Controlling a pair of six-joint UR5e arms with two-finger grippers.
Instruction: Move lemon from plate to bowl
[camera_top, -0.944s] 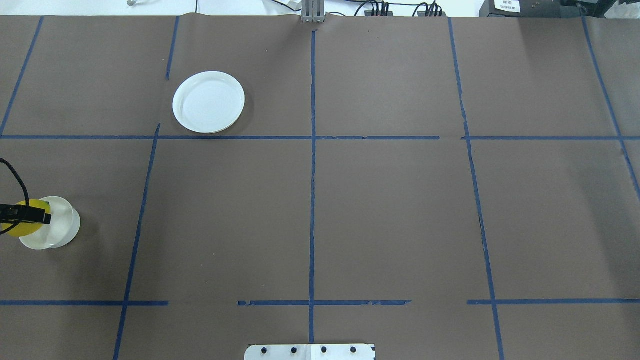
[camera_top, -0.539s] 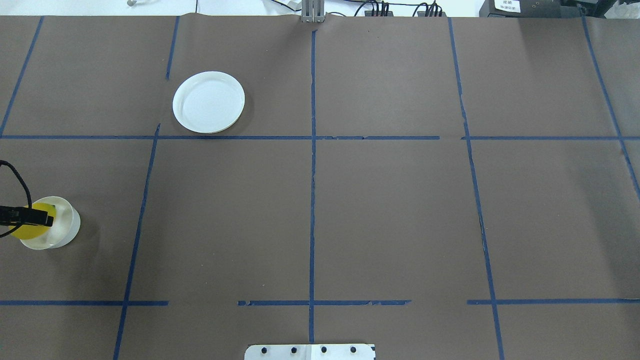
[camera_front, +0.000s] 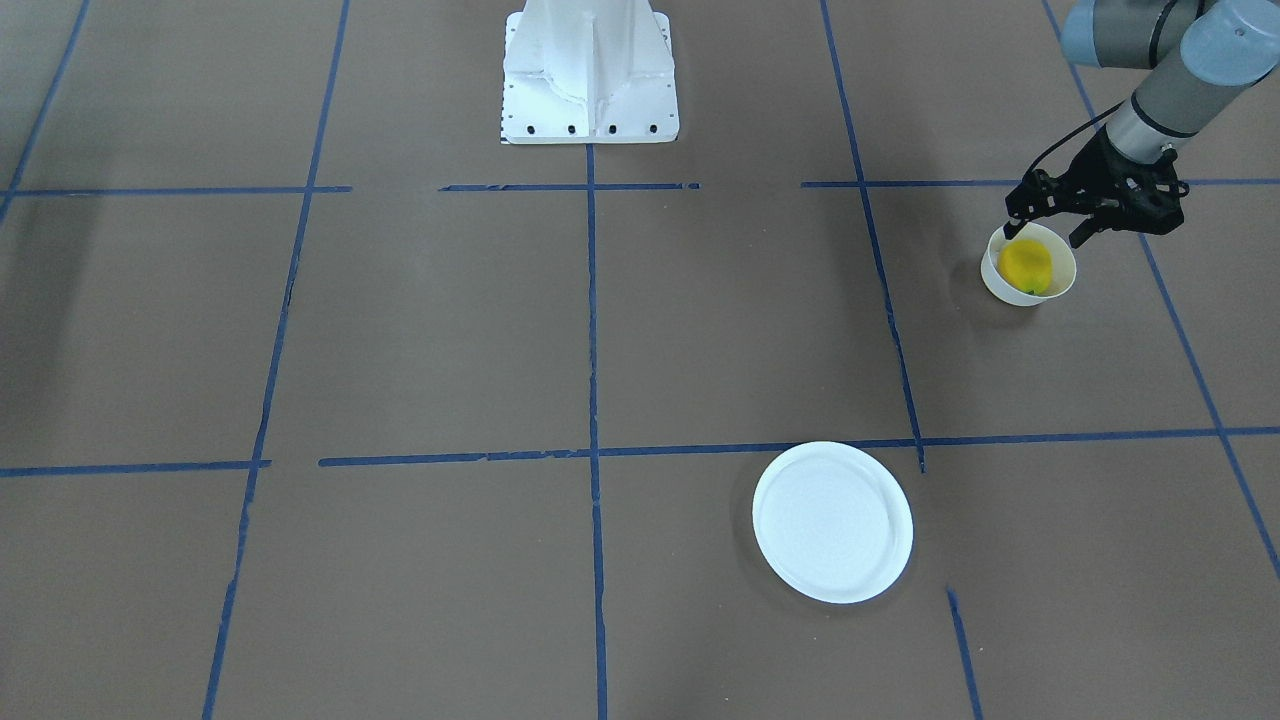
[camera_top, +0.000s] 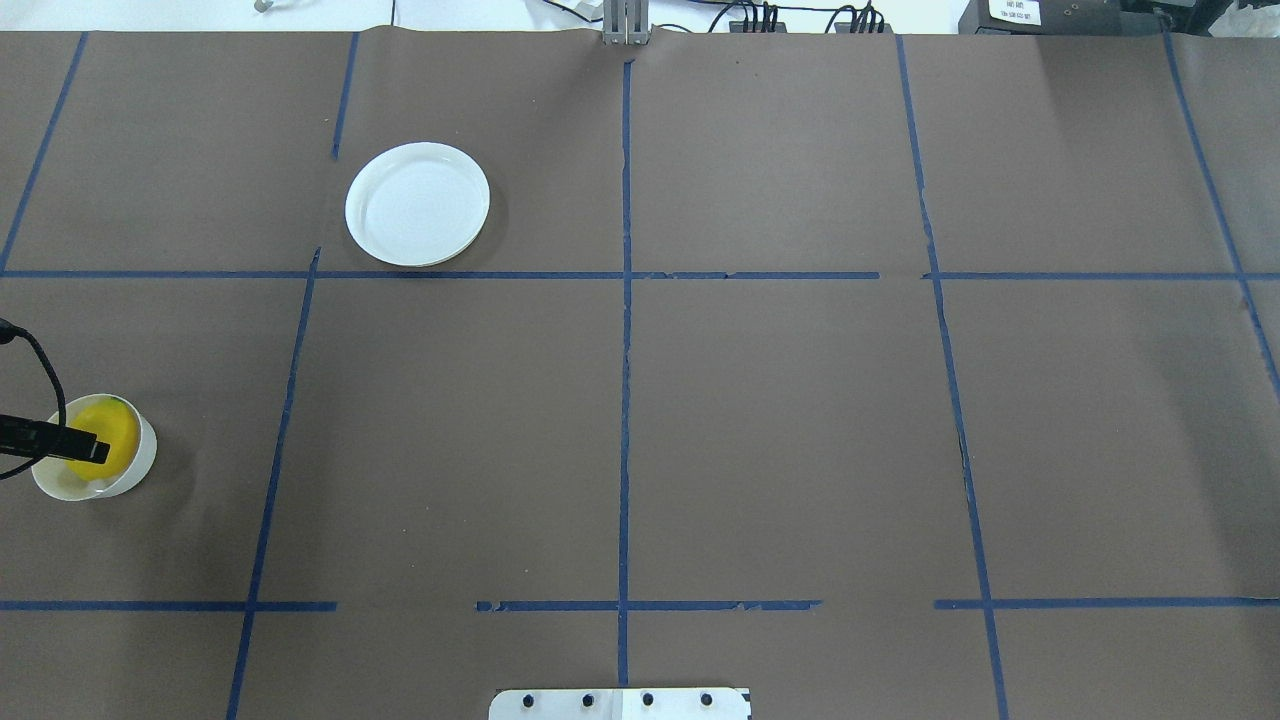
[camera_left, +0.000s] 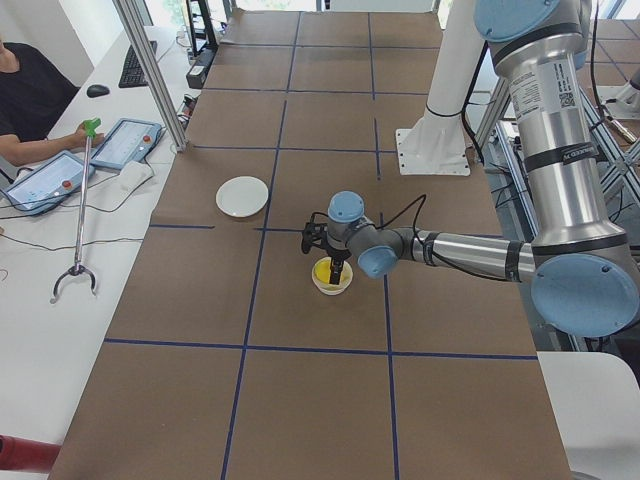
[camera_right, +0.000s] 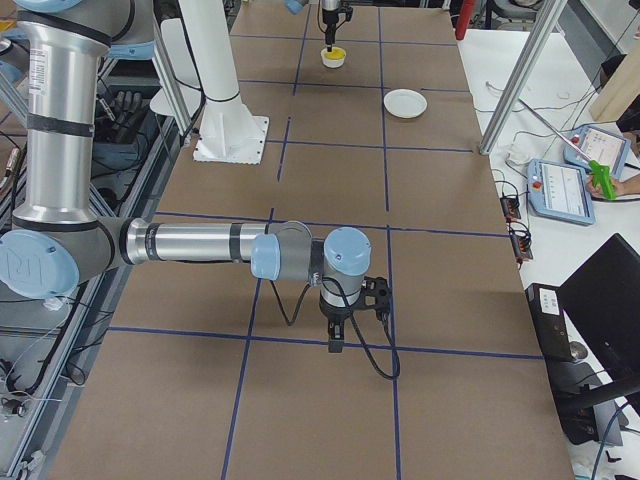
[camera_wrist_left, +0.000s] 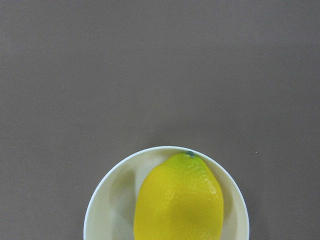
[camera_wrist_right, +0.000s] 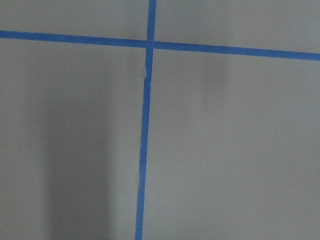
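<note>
The lemon lies in the small white bowl at the table's left end. It fills most of the bowl in the left wrist view, lemon and bowl. My left gripper hangs just above the bowl, open, its fingers spread to either side and not touching the lemon. The white plate lies empty toward the far side of the table and also shows from overhead. My right gripper shows only in the exterior right view, pointing down over bare table; I cannot tell its state.
Brown paper with blue tape lines covers the table. The robot's white base stands at the near middle edge. Operators' tablets and a grabber stick lie on a side table.
The lemon was in the left gripper's fingers at the bowl's left rim. Now it lies loose in the bowl and the fingers stand apart from it.
</note>
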